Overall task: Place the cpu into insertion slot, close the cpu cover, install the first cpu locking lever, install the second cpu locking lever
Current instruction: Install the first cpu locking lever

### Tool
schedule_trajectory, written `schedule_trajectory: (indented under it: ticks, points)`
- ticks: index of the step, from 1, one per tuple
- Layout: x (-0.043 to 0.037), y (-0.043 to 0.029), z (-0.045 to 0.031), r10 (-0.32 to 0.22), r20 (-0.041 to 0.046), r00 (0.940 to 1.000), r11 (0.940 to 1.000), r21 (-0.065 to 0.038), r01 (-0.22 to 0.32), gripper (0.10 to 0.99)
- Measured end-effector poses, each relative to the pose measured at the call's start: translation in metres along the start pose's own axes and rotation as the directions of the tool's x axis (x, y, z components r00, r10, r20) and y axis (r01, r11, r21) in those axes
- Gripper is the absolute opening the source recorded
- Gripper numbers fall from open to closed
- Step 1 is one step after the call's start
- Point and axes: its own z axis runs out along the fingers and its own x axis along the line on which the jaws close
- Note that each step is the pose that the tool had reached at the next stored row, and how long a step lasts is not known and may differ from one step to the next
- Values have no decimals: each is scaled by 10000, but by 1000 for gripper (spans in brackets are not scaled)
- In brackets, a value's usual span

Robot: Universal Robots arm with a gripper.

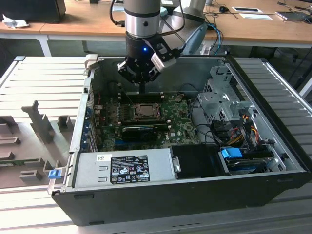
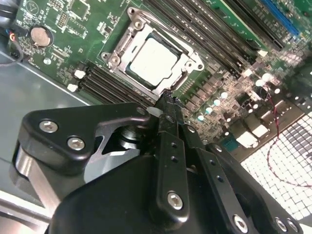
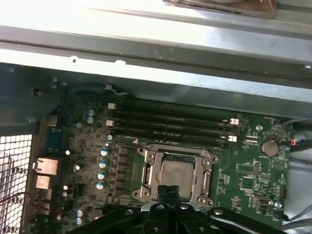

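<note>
- Exterior view: the gripper hung inside the open computer case, its fingers pressed together into one narrow tip with nothing between them, just above the far edge of the insertion slot.
- In the second wrist view the cpu sat in the slot, and the cpu cover appeared to lie flat around it, the pale metal face showing through the cut-out.
- I could not tell whether either locking lever was latched.
- Risk, as I judged it: the tip stood right at the slot's rim, so a push slightly off line could slide off and scrape the green board.
- The memory slots lay just beside that edge and could take a stray knock.
- If the cover was not fully seated, pressing there could tilt it.
- The case also held a power supply and loose cables, well apart from the tip.
</note>
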Motion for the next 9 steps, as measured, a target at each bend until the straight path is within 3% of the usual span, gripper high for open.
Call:
schedule_trajectory:
  ticks: [5,9]
  points:
    - [57,5,42,247,13,9997,9997,-17,-247,106]
    - [159,15,72,249,52,9997,9997,-14,-249,106]
